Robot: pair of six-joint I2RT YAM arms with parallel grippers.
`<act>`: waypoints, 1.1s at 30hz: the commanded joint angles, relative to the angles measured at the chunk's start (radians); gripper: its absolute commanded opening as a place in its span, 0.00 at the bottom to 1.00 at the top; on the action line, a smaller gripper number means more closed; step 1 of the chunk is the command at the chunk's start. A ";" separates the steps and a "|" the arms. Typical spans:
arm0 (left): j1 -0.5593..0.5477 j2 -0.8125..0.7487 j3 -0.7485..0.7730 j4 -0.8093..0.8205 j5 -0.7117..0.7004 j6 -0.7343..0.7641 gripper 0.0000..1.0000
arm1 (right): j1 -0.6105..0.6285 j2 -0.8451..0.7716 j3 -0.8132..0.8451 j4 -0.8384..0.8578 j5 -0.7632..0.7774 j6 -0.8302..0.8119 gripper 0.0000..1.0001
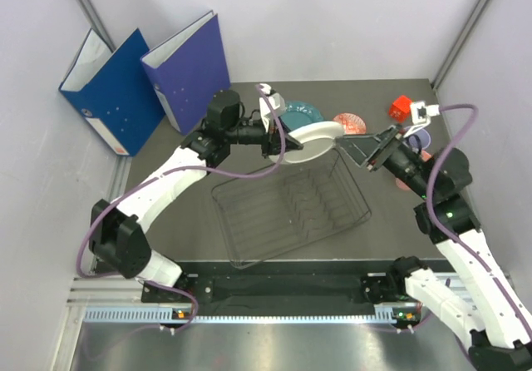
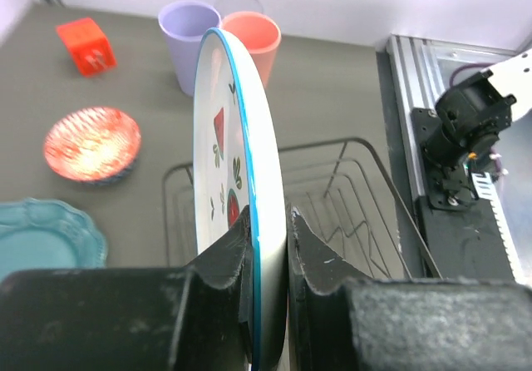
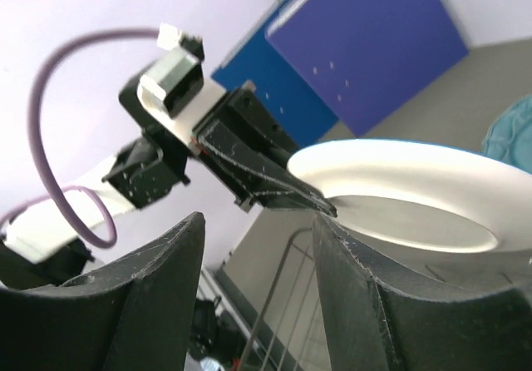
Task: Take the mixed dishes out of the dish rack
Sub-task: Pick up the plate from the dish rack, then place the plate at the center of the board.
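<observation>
Above the dish rack's [image 1: 291, 209] far edge, my left pincer [image 2: 268, 221] clamps the white plate [image 2: 220, 138] by its rim. My right pincer [image 3: 258, 221] stands parted, empty, just beside the plate's opposite rim; whether it touches, I cannot tell.

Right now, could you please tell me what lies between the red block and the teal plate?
The small red-patterned bowl sits between the red block and the teal plate, as the left wrist view shows.
</observation>
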 commanded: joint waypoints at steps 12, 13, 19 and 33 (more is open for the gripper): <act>-0.336 -0.297 -0.242 0.222 -0.722 0.662 0.00 | -0.009 0.047 0.206 -0.309 0.232 0.023 0.49; -0.349 -0.301 -0.278 0.245 -0.759 0.687 0.00 | -0.015 0.067 0.215 -0.324 0.234 0.023 0.49; -0.447 -0.317 -0.453 0.533 -1.066 0.950 0.00 | -0.066 0.118 0.276 -0.430 0.229 -0.007 0.53; -0.597 -0.245 -0.601 0.900 -1.247 1.338 0.00 | -0.117 0.267 0.180 -0.355 0.011 -0.073 0.59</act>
